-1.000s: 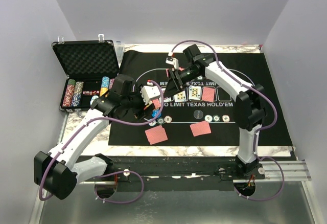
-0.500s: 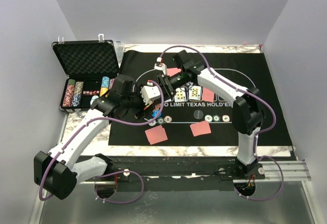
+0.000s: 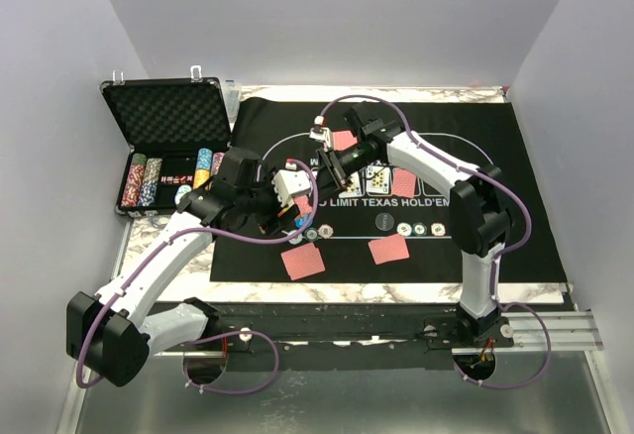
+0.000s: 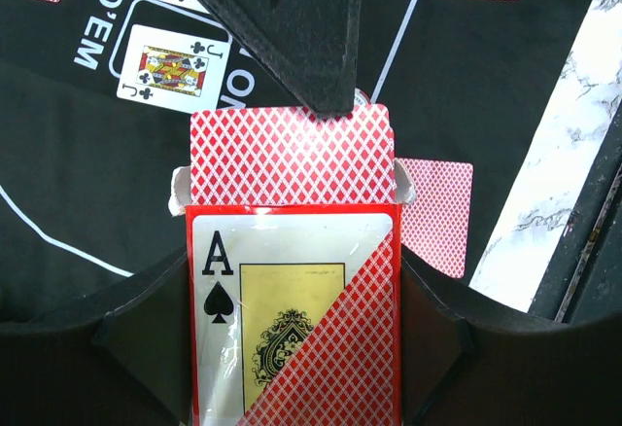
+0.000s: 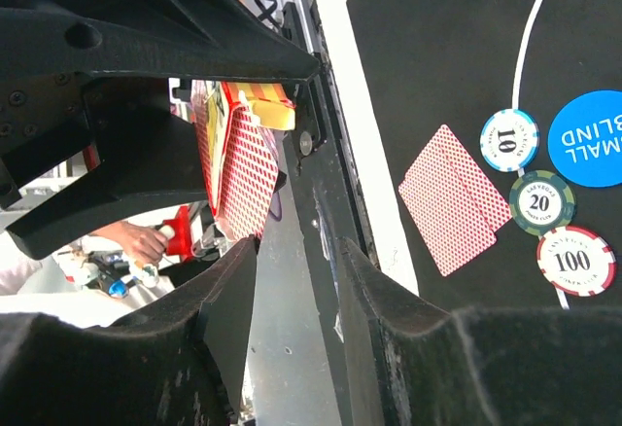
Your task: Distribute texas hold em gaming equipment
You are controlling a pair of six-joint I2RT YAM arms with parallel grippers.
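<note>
My left gripper is shut on the red-orange card box, printed with an ace of spades, and holds it above the mat. Red-backed cards stick out of its open top. My right gripper is open and reaches the box from the far side; its fingers touch the top edge of the cards. In the right wrist view the cards stand just beyond its open jaws. Chips marked 10, 20 and 100 and a blue small-blind disc lie on the mat.
Face-down card pairs and chips lie near the mat's front. Face-up cards and one face-down card lie mid-mat. The open black case with rows of chips stands at the left.
My right gripper has moved slightly left and down near the card box in my left gripper. The left arm has hardly moved.
</note>
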